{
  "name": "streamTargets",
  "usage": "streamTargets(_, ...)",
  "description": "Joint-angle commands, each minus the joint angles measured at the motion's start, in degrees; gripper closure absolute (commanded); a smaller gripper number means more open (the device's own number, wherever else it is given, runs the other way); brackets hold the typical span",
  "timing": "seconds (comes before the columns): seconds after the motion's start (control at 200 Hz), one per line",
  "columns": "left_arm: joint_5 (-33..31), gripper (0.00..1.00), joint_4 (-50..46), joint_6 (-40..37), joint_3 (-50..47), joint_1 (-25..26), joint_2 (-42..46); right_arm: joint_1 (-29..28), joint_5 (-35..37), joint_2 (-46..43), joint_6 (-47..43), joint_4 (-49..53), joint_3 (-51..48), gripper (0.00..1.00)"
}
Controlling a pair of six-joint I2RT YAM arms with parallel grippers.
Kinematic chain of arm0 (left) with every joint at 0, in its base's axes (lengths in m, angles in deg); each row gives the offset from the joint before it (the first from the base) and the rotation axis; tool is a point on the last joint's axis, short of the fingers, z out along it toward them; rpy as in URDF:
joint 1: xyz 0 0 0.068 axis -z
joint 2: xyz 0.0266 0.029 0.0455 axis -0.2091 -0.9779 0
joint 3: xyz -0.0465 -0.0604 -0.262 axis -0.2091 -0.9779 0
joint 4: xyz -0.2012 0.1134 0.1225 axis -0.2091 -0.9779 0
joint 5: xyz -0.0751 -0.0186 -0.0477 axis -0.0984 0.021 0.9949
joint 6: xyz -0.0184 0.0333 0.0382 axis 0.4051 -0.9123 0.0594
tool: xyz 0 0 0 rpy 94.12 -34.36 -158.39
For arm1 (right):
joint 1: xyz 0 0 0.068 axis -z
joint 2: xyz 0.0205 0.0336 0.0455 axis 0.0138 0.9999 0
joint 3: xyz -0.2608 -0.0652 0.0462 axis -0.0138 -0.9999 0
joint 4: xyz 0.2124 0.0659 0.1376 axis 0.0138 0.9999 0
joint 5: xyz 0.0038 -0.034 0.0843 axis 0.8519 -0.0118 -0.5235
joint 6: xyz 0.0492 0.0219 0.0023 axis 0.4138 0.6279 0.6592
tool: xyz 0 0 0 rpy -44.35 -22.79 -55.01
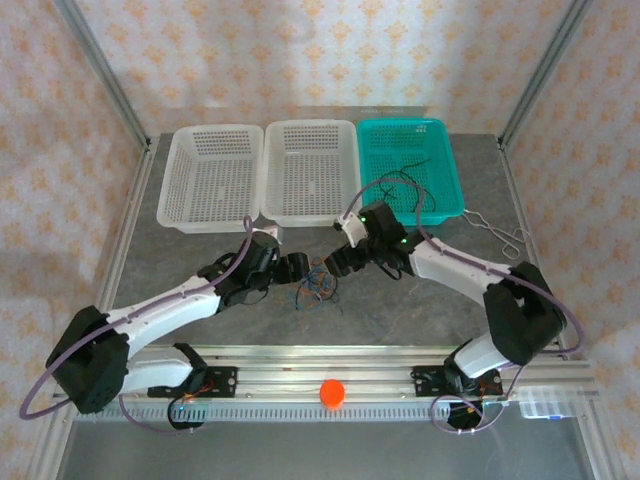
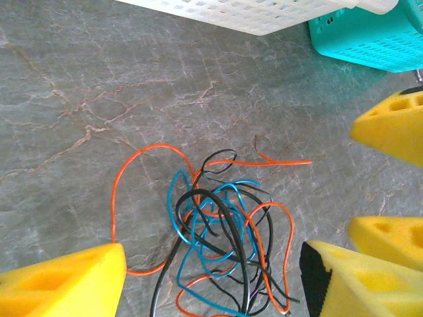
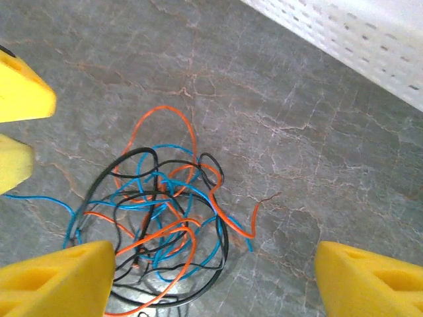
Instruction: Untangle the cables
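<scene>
The cables (image 1: 315, 287) lie on the grey table as one loose tangle of thin orange-red, blue and black wires. My left gripper (image 1: 300, 268) hangs just left of the tangle and my right gripper (image 1: 345, 262) just right of it, fingertips facing each other. In the left wrist view the tangle (image 2: 225, 244) lies between the wide-apart yellow fingers of the open left gripper (image 2: 211, 284). The right wrist view shows the tangle (image 3: 158, 205) near the left finger of the open right gripper (image 3: 215, 281). Neither gripper pinches a wire.
Two white baskets (image 1: 212, 178) (image 1: 312, 172) and a teal basket (image 1: 442, 180) stand in a row at the back; a thin black wire (image 1: 405, 185) lies in the teal one. Silver forceps (image 1: 500, 235) lie to the right. An orange ball (image 1: 332, 392) sits on the front rail.
</scene>
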State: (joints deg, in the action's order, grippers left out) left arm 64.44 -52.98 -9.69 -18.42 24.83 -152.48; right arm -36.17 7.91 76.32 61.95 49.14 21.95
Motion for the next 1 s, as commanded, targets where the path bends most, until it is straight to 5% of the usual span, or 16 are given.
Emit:
streamTargets(0.0, 0.06, 0.28, 3.89, 1.84, -0.66, 0.62, -1.94, -0.22, -2.53, 2.58, -2.95, -2.82, 1.40, 0.21)
streamTargets(0.511, -0.47, 0.30, 4.40, 1.60, -0.13, 0.71, -7.27, -0.22, -0.86, 9.51, -3.17, -5.29, 4.37, 0.34)
streamTargets(0.991, -0.83, 0.30, 3.64, 0.11, 2.06, 0.71, -10.58, -0.22, -1.92, 8.27, -1.02, -6.35, 3.57, 0.80)
